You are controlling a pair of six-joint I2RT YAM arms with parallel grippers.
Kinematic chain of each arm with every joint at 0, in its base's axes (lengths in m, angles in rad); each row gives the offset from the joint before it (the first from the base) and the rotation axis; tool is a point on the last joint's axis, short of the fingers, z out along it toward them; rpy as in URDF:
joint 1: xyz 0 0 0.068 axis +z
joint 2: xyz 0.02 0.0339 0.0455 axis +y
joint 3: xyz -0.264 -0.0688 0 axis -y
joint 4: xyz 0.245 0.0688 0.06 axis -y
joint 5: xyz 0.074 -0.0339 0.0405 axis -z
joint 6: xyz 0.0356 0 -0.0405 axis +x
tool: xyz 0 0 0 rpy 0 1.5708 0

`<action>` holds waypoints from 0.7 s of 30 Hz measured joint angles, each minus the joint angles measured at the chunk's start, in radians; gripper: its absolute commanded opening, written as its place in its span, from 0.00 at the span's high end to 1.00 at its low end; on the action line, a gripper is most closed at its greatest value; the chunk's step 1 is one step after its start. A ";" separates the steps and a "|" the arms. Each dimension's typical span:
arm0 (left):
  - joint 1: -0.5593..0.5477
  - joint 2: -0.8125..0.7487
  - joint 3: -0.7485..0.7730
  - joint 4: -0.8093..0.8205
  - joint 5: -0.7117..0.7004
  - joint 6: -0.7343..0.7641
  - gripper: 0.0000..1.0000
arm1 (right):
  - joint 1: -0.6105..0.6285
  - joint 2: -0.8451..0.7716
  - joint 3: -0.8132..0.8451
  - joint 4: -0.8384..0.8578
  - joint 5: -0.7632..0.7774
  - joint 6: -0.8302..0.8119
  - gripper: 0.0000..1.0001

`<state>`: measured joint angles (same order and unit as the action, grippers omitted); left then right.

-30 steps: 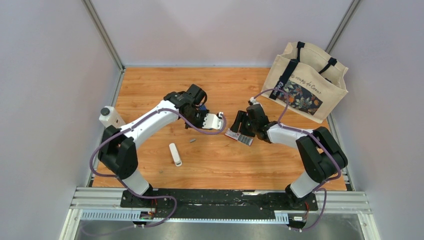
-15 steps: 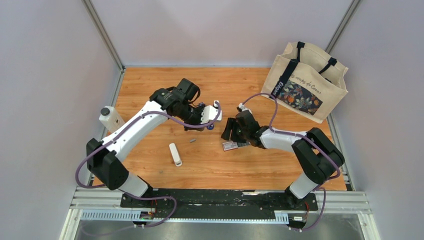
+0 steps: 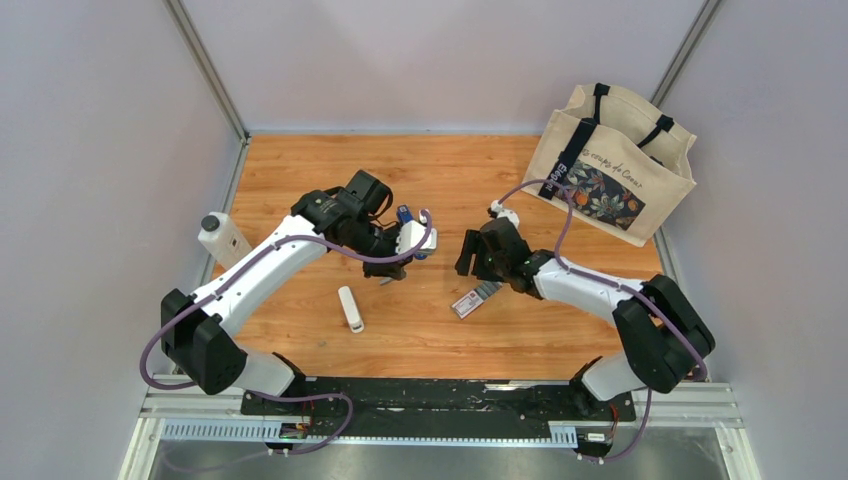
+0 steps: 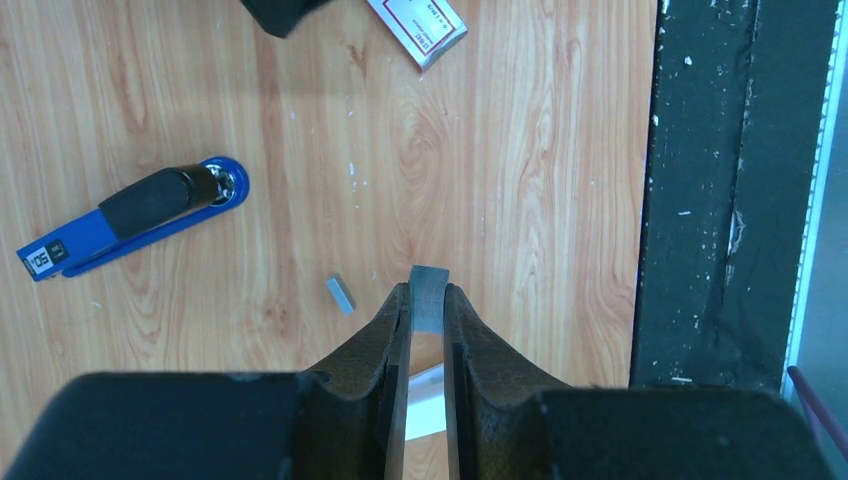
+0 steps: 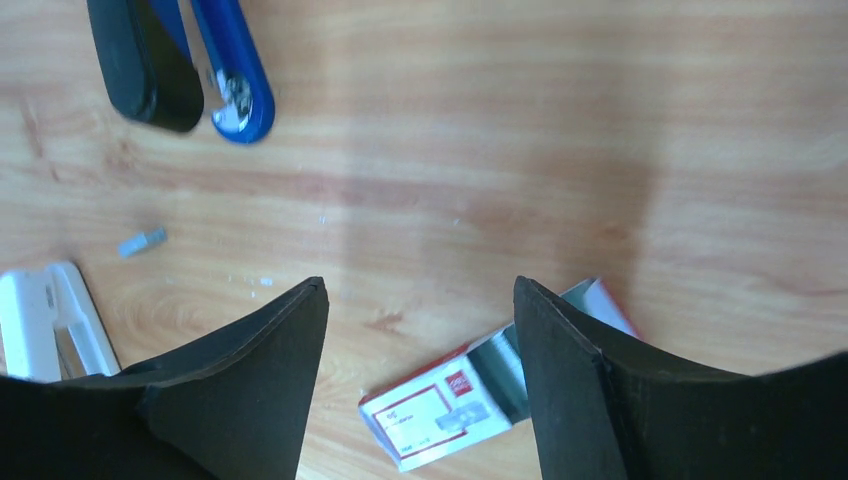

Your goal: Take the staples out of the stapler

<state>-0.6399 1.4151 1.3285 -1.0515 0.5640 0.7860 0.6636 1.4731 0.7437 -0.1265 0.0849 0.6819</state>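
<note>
The blue stapler (image 4: 130, 215) lies flat on the wooden table, behind my left gripper (image 4: 427, 292). It also shows in the right wrist view (image 5: 190, 60) and, partly hidden under the left wrist, in the top view (image 3: 420, 253). The left gripper (image 3: 392, 268) is shut on a short grey strip of staples (image 4: 428, 300), held above the table. A small loose staple piece (image 4: 340, 294) lies beside the fingertips. My right gripper (image 5: 420, 285) is open and empty above the table (image 3: 465, 258).
A pink-and-white staple box (image 5: 470, 400) lies half open below the right gripper (image 3: 472, 300). A white stick (image 3: 350, 308) lies near the front. A tote bag (image 3: 610, 165) stands at the back right. A white bottle (image 3: 222, 235) is at the left edge.
The left gripper has moved up and toward the near edge. The right gripper pushed the staple box nearer and then drew back from it. The box now lies turned on the table.
</note>
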 measured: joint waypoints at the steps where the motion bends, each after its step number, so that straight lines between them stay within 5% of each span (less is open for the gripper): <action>1: 0.000 0.000 0.000 0.002 0.001 -0.002 0.78 | -0.019 -0.006 0.014 -0.006 0.007 -0.011 0.29; 21: 0.000 0.000 0.000 0.032 0.015 -0.027 0.77 | -0.084 0.077 0.084 -0.142 0.127 -0.068 0.41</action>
<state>-0.6399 1.4151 1.3285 -1.0195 0.5793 0.7586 0.5800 1.5505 0.8276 -0.2687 0.2123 0.6136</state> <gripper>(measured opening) 0.229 0.616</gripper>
